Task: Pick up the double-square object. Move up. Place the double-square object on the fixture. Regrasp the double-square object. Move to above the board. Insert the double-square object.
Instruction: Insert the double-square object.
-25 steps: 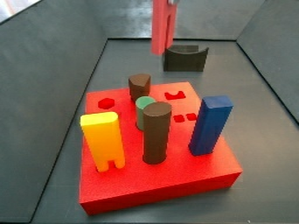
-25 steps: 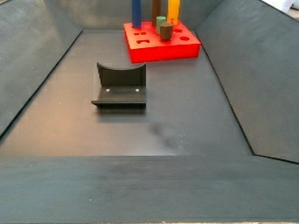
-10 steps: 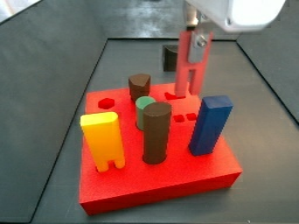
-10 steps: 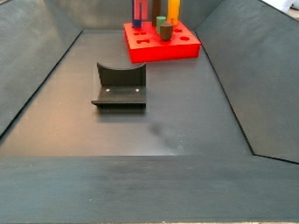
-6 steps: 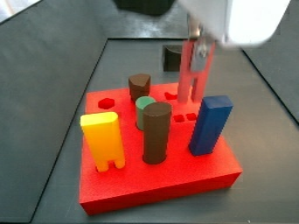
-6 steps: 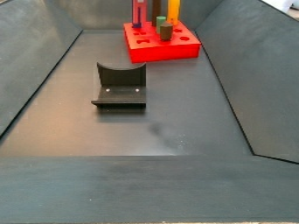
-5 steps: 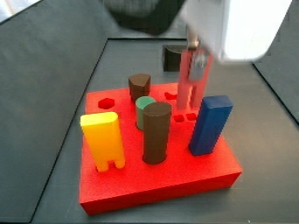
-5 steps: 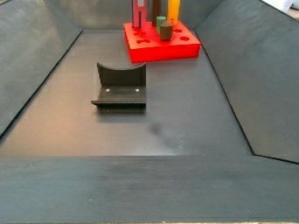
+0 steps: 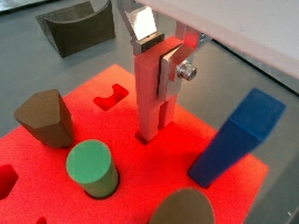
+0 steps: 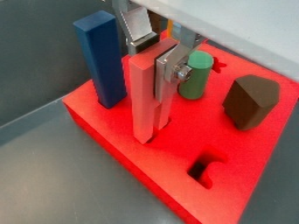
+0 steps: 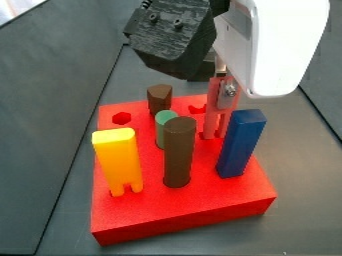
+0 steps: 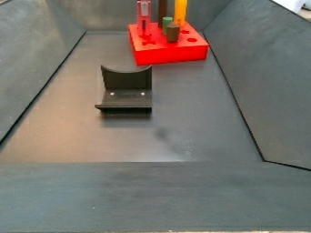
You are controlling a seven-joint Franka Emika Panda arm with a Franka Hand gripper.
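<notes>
My gripper point(image 9: 156, 59) is shut on the double-square object point(image 9: 149, 101), a slim salmon-red bar held upright over the board point(image 9: 117, 133). Silver fingers point(image 10: 167, 68) clamp the bar's upper half in both wrist views. The bar's lower end meets the red board's top point(image 10: 142, 138) between the blue block and the green peg; how deep it sits cannot be told. In a side view the bar point(image 11: 213, 120) stands beside the blue block under the gripper point(image 11: 221, 88). The dark fixture point(image 12: 124, 88) stands apart on the floor, bare.
On the board stand a tall blue block point(image 11: 241, 143), a yellow notched block point(image 11: 116, 160), a green cylinder point(image 9: 90, 168) and two brown pegs point(image 11: 178, 150) point(image 10: 247, 101). Open cut-outs point(image 10: 208, 169) show in the slab. Grey bin walls point(image 12: 36, 82) enclose the floor.
The gripper has come from behind the board and then down with the bar; the bar's lower end now reaches the board's top beside the blue block.
</notes>
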